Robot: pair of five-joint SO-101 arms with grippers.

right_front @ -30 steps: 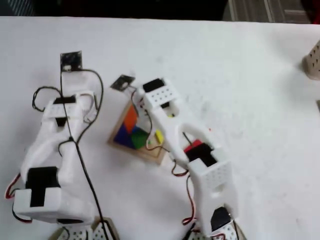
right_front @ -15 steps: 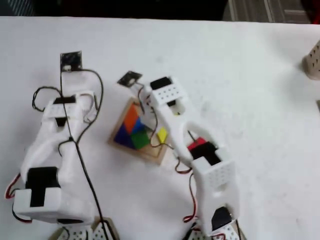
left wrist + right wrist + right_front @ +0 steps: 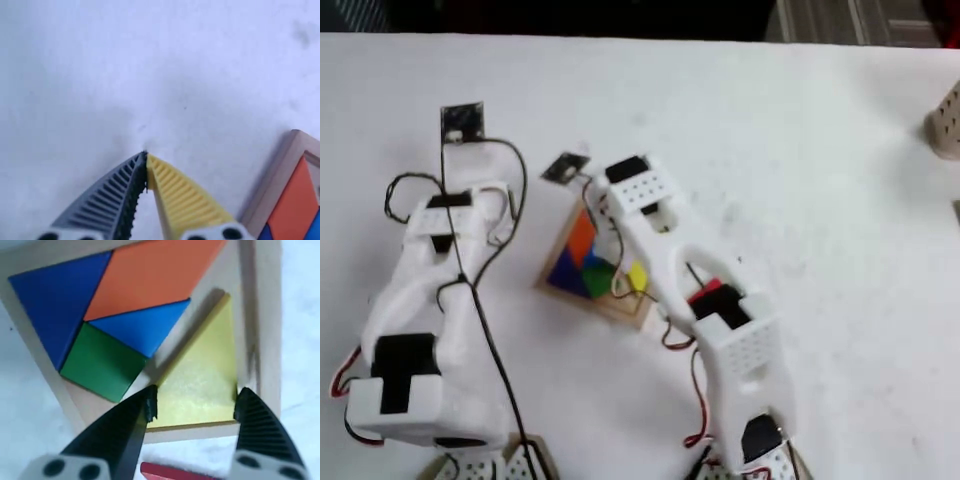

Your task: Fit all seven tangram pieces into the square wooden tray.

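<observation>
One light, stiff, smooth yellow triangle (image 3: 200, 375) sits between the right gripper's (image 3: 194, 402) spread jaws, best pinched across its thin side edges; the left gripper's (image 3: 146, 157) jaws are closed, empty.

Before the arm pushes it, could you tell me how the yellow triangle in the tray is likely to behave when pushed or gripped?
The yellow triangle looks flat, rigid and glossy, so it would probably slide rather than bend. With sharp corners close to the tray rim, it may well jam or ride up.
</observation>
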